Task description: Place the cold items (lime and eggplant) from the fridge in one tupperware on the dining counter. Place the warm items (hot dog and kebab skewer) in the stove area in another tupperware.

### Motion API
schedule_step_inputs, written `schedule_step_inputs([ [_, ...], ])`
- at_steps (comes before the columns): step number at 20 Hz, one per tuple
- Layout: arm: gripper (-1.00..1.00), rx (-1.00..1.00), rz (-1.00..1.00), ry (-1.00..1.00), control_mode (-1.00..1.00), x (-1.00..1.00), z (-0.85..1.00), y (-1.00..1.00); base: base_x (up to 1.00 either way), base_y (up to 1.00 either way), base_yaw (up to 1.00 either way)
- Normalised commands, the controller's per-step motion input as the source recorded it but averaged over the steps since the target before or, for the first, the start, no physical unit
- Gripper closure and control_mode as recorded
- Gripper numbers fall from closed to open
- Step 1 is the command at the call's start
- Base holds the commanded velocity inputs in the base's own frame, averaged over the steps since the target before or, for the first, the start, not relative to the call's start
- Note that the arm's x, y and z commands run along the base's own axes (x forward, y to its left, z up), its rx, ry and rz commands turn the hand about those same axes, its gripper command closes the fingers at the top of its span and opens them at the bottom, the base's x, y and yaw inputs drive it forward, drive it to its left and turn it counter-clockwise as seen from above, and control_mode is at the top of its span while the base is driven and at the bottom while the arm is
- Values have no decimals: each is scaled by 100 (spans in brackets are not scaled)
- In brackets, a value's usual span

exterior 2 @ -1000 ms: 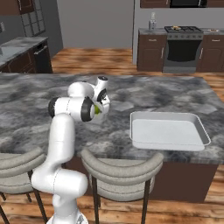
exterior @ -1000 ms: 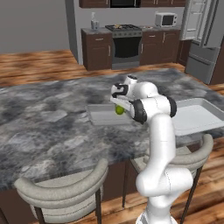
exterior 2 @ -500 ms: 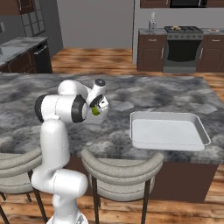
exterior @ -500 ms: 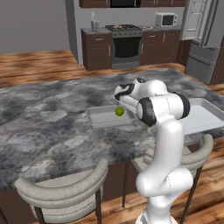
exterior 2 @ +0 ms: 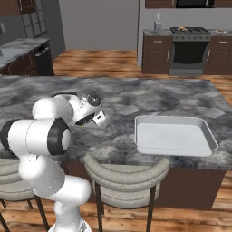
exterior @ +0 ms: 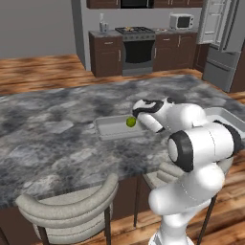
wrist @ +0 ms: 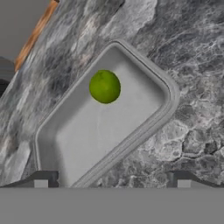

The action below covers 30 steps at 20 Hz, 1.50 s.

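The lime [wrist: 104, 86] lies loose inside a shallow grey tupperware [wrist: 131, 131], near one corner, on the marbled dining counter [exterior: 52, 139]. Above it hangs the hand [wrist: 112, 180], its fingers spread wide apart with nothing between them. A second tupperware [exterior 2: 174, 136] sits well apart along the counter. Bar stools [exterior 2: 124, 179] stand below the counter's edge.

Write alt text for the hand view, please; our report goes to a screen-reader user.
A green lime lies inside a shallow grey tupperware on a dark marbled counter, seen from above. The open gripper hangs over the container's near end, its two dark fingertips spread wide and holding nothing.
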Motion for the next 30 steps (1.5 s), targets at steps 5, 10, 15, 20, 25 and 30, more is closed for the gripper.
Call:
schedule_step_inputs([
  [5,-100,-18,15,9,-100,-100,100,5,0,0,0],
  [10,-100,-32,18,16,-100,-100,100,13,0,0,0],
  [15,-100,-26,10,38,-100,-100,77,0,0,0,0],
  [20,-100,-10,2,49,-100,-100,-13,0,0,0,0],
  [25,-100,3,-2,4,-100,-84,-39,-37,0,0,0],
  [30,-100,4,0,-13,-100,-2,-19,-32,0,0,0],
])
